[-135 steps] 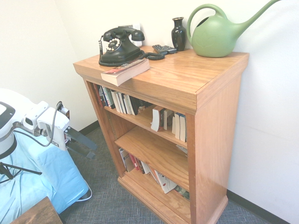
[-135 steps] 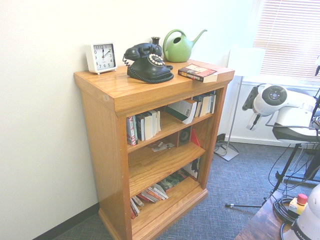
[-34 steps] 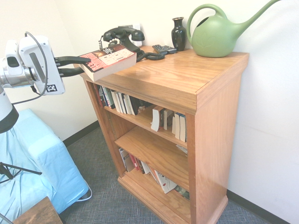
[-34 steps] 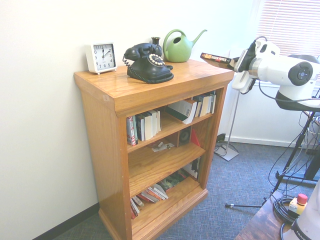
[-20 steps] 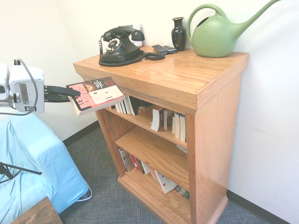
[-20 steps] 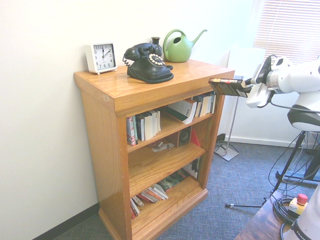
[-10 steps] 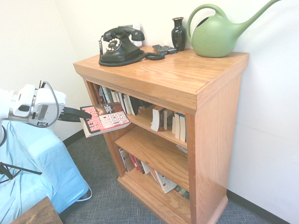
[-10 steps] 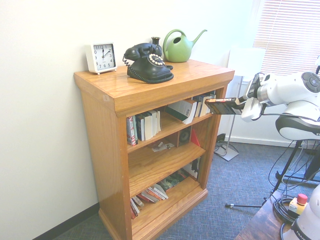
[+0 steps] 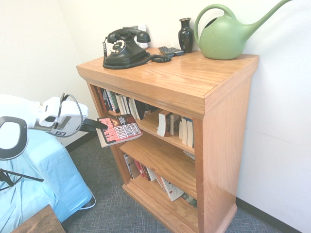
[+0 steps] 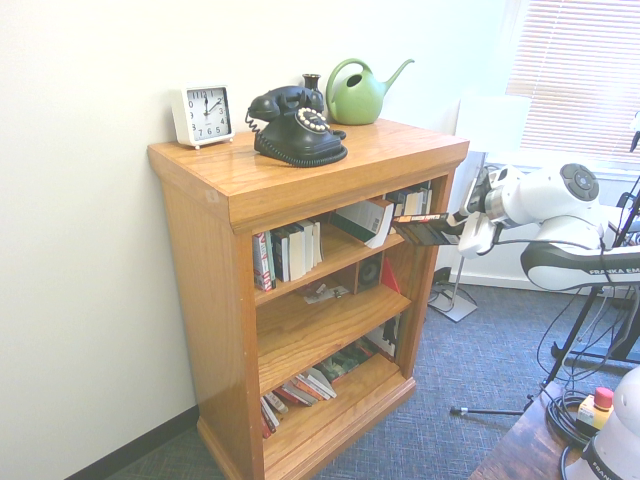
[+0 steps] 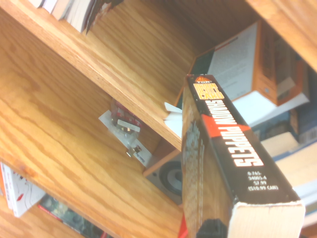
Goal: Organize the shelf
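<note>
**Paperback held tilted at the mouth of the top tier**

The gripper (image 9: pixel 97 127) is clamped on one end of a paperback (image 9: pixel 119 129) whose spine reads "Shadow Puppets" in the wrist view (image 11: pixel 233 148). The book is tilted, spine edge up, its long axis running straight out from the fingers toward the shelf (image 9: pixel 194 92). In the second exterior view the same book (image 10: pixel 425 231) shows its spine and back cover, its far end just at the front opening of the bookcase (image 10: pixel 240 200), about level with the board under the upper row of books.

Ahead of the gripper and slightly above sit the upright books of the top tier (image 9: pixel 121 104); beyond them a leaning volume (image 10: pixel 362 220) rests at a slant in the gap between the two groups. Below the gripper's line is the middle tier (image 11: pixel 59 148), mostly bare, with a small clear packet (image 11: pixel 126 136) and a round speaker (image 11: pixel 171 178) at the back.

The coming move likely turns on one thing: the book is tilted while the shelved ones stand on end, so it either slides in at a tilt or must be turned upright first. The free slot lies straight ahead of the fingers; whether it is wide enough cannot be told.
</note>
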`<action>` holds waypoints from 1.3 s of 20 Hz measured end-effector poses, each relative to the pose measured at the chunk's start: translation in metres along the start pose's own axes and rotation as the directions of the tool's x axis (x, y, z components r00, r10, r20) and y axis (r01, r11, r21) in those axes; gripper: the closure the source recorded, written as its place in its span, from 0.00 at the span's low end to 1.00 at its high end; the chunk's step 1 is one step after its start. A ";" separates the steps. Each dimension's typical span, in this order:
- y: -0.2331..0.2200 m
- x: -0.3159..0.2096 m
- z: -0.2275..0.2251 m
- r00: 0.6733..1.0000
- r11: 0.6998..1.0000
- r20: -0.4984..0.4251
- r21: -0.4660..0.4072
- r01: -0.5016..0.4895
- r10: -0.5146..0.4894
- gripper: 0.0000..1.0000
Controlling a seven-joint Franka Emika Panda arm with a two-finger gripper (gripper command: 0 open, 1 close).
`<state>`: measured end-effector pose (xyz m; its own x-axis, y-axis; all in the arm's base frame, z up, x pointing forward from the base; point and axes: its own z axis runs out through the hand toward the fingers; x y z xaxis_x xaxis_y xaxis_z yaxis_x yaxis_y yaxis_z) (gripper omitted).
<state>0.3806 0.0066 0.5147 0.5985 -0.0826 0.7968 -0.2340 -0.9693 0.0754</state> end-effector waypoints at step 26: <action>-0.050 -0.005 0.087 0.988 0.976 -0.098 0.197 -0.096 0.117 1.00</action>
<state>0.4560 0.0352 0.4541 0.4886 -0.1723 0.8553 -0.1349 -0.9834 -0.1211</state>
